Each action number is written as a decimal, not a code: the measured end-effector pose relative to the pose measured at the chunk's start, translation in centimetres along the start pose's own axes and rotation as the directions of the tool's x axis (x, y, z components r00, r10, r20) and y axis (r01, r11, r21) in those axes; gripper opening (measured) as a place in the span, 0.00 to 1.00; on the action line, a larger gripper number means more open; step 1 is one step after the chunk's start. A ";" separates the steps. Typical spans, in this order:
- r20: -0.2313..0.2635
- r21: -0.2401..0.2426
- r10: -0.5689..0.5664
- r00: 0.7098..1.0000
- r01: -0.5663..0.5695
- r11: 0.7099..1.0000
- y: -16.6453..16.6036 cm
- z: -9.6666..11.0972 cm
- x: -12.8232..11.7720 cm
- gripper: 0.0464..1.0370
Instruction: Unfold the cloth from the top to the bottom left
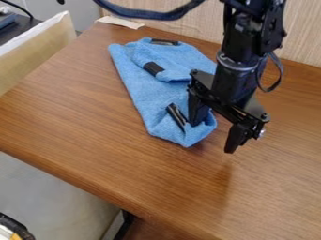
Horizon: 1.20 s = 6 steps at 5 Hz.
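One blue cloth (144,93) is laid on the brown table (113,154), from the top of the frame, left of the middle, down to just below the middle. It is folded over on itself, and a puffy fold (175,75) is seen near its upper part. Three black patches (153,69) are seen on it.

The black gripper (213,137) is held right of the middle of the frame, with its two fingers spread wide. Nothing is pinched by them. One finger is held at the cloth's lower right side, and the other is hung over the wood. Whether the cloth is touched cannot be told.

The cloth should be light, soft and floppy. It can't be broken by a pinch, but it can't be pushed flat like a board, as it would just be bunched up. It is best taken by a loose edge of the top layer, up near the fold, and then pulled gently toward the lower left. If both layers are grabbed, the whole cloth may be dragged along, and nothing will be opened. If too little is pinched, the edge may be lost.
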<state>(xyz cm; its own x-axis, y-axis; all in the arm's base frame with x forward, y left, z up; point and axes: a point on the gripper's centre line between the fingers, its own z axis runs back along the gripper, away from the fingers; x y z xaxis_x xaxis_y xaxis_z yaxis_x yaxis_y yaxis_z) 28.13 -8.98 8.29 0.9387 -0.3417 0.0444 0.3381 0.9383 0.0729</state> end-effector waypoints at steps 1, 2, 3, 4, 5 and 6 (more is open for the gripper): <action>0.067 -0.011 -0.001 0.998 0.001 1.000 0.0 2.5 0.3 0.96; 0.135 -0.026 0.008 0.991 -0.005 1.000 0.0 5.1 0.7 0.96; 0.181 -0.040 0.008 0.983 -0.001 0.999 0.1 7.1 0.6 0.96; 0.198 -0.048 0.008 0.980 0.001 0.999 0.4 7.8 0.5 0.96; 0.196 -0.047 0.011 0.981 -0.002 0.999 0.4 7.7 0.5 0.96; 0.196 -0.047 0.011 0.981 -0.002 0.999 0.4 7.7 0.5 0.96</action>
<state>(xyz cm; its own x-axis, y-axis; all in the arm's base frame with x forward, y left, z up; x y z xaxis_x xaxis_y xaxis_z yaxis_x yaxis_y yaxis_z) 28.25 -9.15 16.06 0.9113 -0.3349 0.2395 0.3389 0.9405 0.0254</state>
